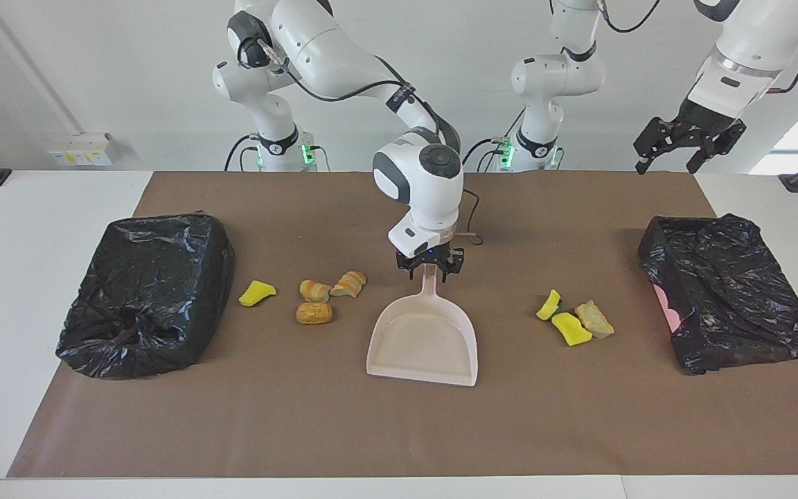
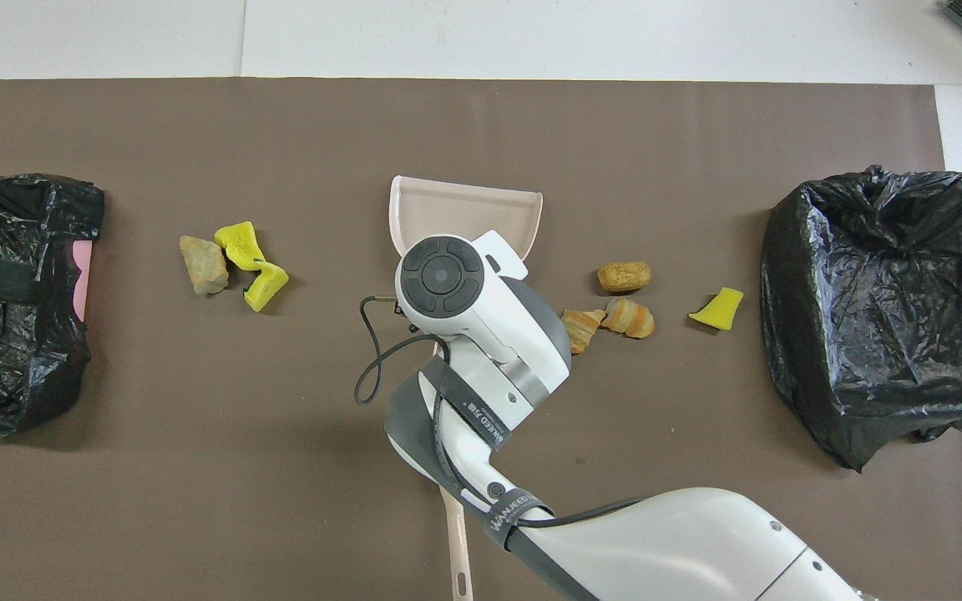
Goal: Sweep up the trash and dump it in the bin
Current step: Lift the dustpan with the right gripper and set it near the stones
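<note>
The trash is found in two clusters on the brown mat (image 1: 399, 430). Toward the right arm's end of the table, a yellow sponge piece (image 1: 256, 293) lies just beside a black-bagged bin (image 1: 146, 294), and three orange-tan bread-like lumps (image 1: 330, 296) are grouped between that piece and the dustpan (image 1: 423, 339). Toward the left arm's end, two yellow sponge pieces (image 1: 562, 319) and a tan lump (image 1: 594, 319) lie touching one another, between the dustpan and a second black-bagged bin (image 1: 728, 291), in which a pink edge is seen.

The dustpan is laid flat at the middle of the mat, its handle pointed toward the robots and its open mouth pointed away from them. No scrap is seen in it.

The right gripper (image 1: 429, 265) is lowered onto the dustpan's handle, with its fingers set on either side of it; whether the handle is firmly clamped cannot be told. The left gripper (image 1: 690, 142) is held raised near the second bin, its fingers released and nothing in them; the left arm waits.
</note>
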`<state>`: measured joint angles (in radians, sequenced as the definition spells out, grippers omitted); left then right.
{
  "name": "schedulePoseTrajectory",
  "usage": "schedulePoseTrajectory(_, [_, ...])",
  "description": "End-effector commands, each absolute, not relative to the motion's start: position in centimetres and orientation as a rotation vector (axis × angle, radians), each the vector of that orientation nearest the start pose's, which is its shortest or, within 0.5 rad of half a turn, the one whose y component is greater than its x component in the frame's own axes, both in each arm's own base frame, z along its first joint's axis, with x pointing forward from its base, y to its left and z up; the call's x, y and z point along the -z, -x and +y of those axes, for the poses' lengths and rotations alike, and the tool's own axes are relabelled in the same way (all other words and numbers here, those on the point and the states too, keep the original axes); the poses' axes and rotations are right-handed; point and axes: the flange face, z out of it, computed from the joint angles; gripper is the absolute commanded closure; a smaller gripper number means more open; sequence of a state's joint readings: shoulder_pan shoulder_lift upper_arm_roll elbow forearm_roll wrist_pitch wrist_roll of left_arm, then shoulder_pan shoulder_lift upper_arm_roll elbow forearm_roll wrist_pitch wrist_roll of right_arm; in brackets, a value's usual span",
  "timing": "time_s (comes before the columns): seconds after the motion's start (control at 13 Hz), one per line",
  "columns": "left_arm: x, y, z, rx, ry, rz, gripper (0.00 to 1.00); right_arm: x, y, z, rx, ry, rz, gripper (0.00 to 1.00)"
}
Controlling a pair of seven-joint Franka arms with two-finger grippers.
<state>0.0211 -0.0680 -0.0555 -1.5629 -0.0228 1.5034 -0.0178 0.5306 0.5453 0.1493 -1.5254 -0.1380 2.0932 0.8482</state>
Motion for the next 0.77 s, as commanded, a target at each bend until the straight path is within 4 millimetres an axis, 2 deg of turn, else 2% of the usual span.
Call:
schedulePoseTrajectory(0.0, [-66.2, -52.3, -2.0, 0.031, 3.158, 0.026, 0.0, -34.7, -55.9, 42.0, 0.156, 3.201, 0.145, 0.96])
schedulePoseTrajectory(0.08, [-66.1, -52.3, -2.0, 0.028, 3.158, 0.026, 0.0, -34.9, -56.1, 41.9, 0.162, 3.208, 0.137, 1.0])
schedulePoseTrajectory(0.23, [-66.1, -52.3, -2.0, 0.028, 3.158, 0.026, 0.0, -35.8, -56.3, 42.0, 0.184, 3.219, 0.071, 1.0])
schedulePoseTrajectory(0.38, [-66.2, -52.3, -1.9, 0.031, 3.157, 0.024, 0.0, -36.6, -57.1, 40.8, 0.173, 3.228, 0.057, 1.0])
schedulePoseTrajectory(0.46, [-66.2, -52.3, -1.9, 0.031, 3.157, 0.024, 0.0, -37.6, -57.5, 40.1, 0.182, 3.214, 0.063, 1.0])
schedulePoseTrajectory(0.69, [-66.2, -52.3, -2.0, 0.031, 3.158, 0.026, 0.0, -43.5, -58.0, 37.3, 0.224, 3.169, 0.08, 1.0])
